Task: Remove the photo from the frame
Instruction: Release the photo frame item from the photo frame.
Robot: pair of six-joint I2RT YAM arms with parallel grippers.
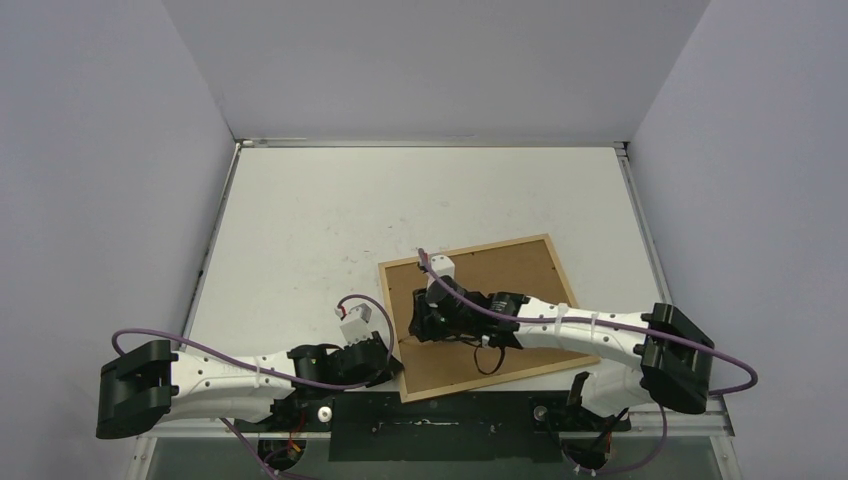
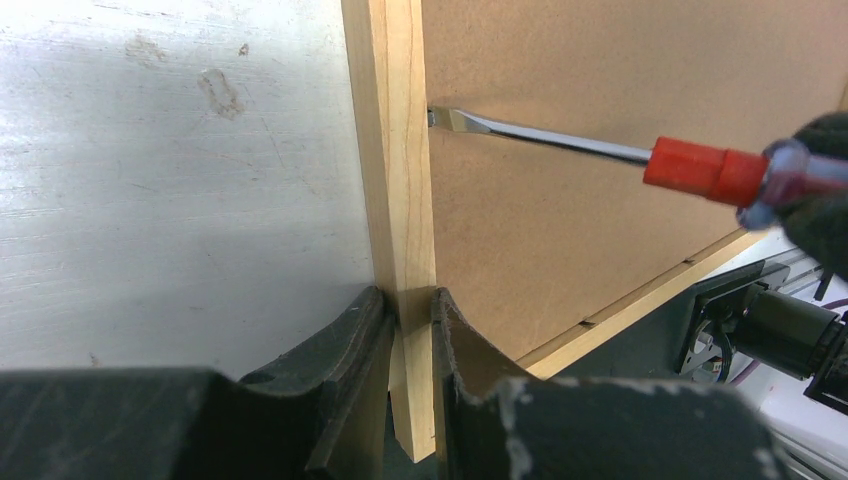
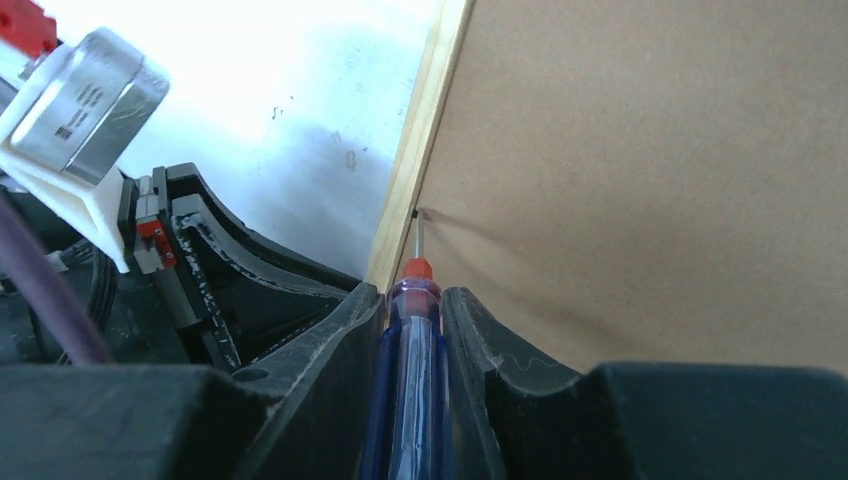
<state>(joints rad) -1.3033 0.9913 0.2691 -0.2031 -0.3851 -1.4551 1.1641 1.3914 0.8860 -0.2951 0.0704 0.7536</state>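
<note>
1. Frame [image 1: 465,250] lies back-up on the tabletop [image 1: 320,210], in the near-right area and slightly skewed. Brown backing panel [image 1: 500,275] sits inside the light wooden moulding.
2. Left claw [image 2: 408,298] is pinched narrow on the frame's left rail toward the near-left corner, one finger on the outer side and one on the panel side.
3. Right claw [image 3: 412,295] is clamped on a screwdriver [image 3: 410,380] with a blue handle and red collar.
4. The flat blade tip sits at the seam between left rail and backing panel, farther along the rail than the left claw.
</note>
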